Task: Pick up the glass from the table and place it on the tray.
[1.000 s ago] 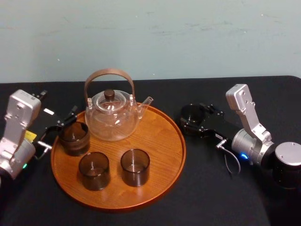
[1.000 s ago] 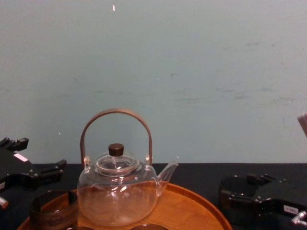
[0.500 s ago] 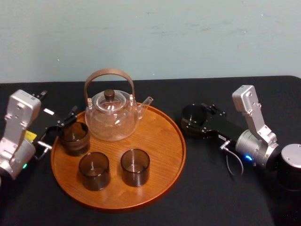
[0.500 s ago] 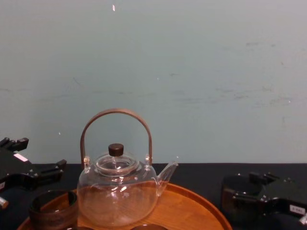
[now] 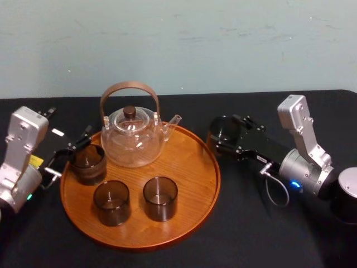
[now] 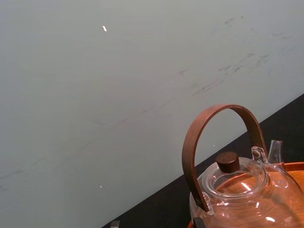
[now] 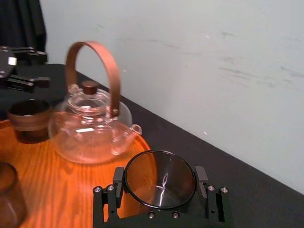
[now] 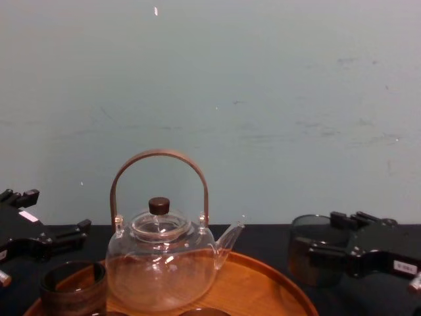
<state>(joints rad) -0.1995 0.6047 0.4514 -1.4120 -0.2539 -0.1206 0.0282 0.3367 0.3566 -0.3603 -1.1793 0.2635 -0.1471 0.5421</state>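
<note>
My right gripper [image 5: 226,134] is shut on a dark smoked glass [image 5: 223,128], holding it upright just off the table at the right rim of the round wooden tray [image 5: 192,162]. In the right wrist view the glass [image 7: 159,178] sits between the black fingers [image 7: 116,183], with the tray [image 7: 57,180] just beyond. From the chest, the glass [image 8: 312,250] hangs right of the tray [image 8: 263,283]. My left gripper [image 5: 70,148] stands open at the tray's left edge, beside a glass [image 5: 87,163] standing on the tray.
A glass teapot [image 5: 133,137] with a brown hoop handle stands at the back of the tray. Two more dark glasses [image 5: 111,202] [image 5: 160,197] stand near the tray's front. The tray's right-hand strip is bare wood. Black cloth covers the table.
My right gripper has carried the glass left toward the tray's right rim and raised it a little. The left arm and the things on the tray have not moved.
</note>
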